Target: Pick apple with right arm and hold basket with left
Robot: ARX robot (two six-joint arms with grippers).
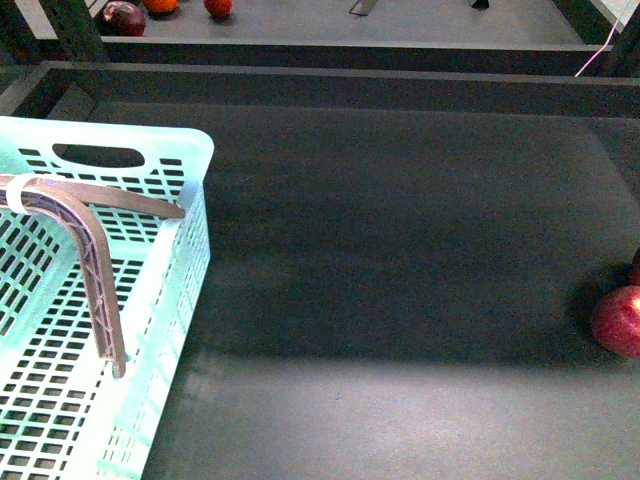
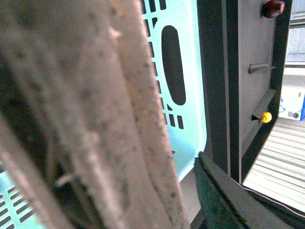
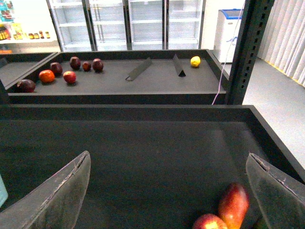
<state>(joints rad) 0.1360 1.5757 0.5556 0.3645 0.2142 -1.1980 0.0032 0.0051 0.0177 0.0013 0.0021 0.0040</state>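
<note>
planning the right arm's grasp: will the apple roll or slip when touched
The apple is round and lies free on the flat shelf, so a nudge would probably roll it. Its glossy skin may slip under a light grip.

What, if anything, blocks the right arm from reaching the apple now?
Probably nothing: the right claw is open, and no object lies between it and the apple. Another fruit sits close beside it and may crowd the grasp.

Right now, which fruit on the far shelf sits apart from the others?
The yellow fruit: it lies alone beyond the two dark dividers, while the red and purple fruits cluster at the other end.
</note>
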